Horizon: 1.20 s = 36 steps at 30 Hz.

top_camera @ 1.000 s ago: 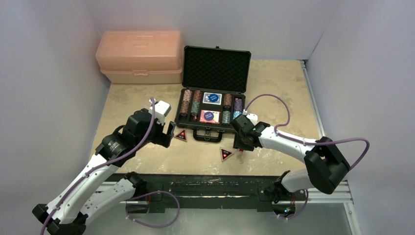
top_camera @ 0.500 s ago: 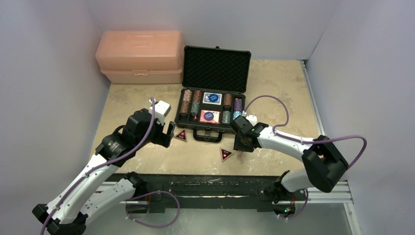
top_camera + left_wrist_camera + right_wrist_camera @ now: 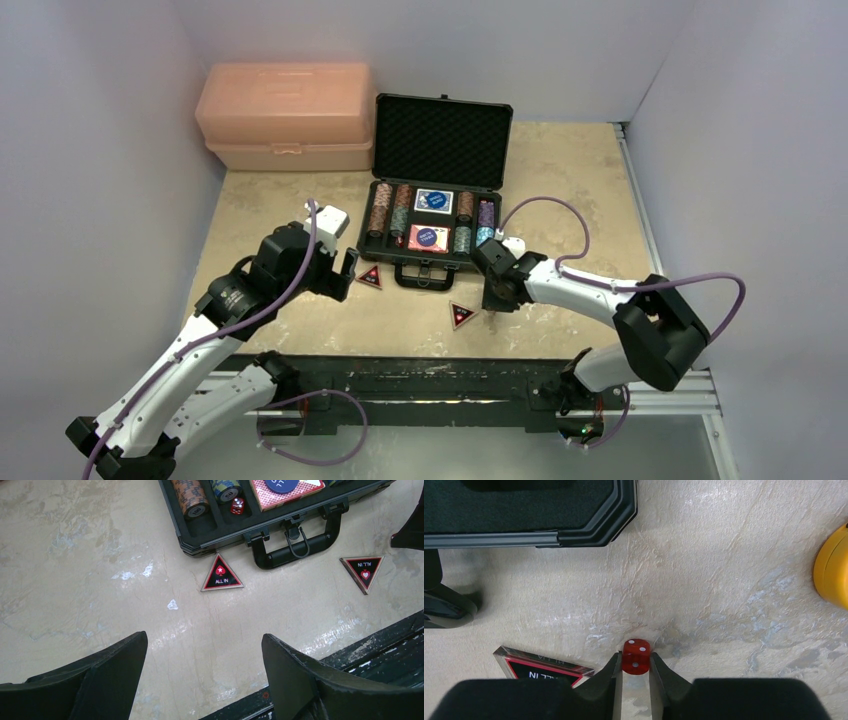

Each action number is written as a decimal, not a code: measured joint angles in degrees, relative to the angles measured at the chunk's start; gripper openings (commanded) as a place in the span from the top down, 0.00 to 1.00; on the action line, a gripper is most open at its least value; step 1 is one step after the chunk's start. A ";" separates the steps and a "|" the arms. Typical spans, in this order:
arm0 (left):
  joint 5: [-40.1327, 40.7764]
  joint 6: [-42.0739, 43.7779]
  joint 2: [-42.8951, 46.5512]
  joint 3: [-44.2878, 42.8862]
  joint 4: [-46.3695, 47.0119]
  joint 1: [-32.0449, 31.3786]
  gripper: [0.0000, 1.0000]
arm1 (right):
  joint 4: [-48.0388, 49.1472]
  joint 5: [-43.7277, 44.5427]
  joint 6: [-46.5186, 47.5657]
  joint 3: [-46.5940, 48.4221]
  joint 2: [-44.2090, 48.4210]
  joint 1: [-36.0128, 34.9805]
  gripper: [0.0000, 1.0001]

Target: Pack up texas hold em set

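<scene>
Just in front of the case [image 3: 443,140], the right jaws have narrowed onto a red die [image 3: 635,656] on the bench [image 3: 724,555], seemingly pinching it, ready for lifting in. Left jaws gape empty before its left corner.

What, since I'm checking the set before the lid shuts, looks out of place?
Three pieces sit on the table outside the open case: one red triangular button left of its handle, a second button to its right, and a red die between the right gripper's fingers.
</scene>
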<state>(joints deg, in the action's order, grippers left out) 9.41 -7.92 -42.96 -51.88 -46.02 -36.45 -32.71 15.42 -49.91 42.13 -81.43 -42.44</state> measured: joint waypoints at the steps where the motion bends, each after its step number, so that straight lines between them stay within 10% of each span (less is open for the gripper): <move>1: 0.00 0.00 0.00 0.00 0.00 0.00 0.16 | 0.04 0.00 -0.02 -0.02 0.00 0.00 0.84; 5: 0.00 0.00 0.00 0.00 0.00 0.00 0.16 | 0.09 0.00 0.00 -0.02 0.02 0.00 1.00; 36: 0.52 0.00 0.00 0.00 0.00 0.00 0.17 | -1.29 6.88 5.29 7.17 12.26 -0.04 1.00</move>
<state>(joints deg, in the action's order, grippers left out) 9.93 -7.92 -42.96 -51.88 -46.02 -36.45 -34.00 22.31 -44.62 49.30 -69.17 -42.48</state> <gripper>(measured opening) 0.832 0.217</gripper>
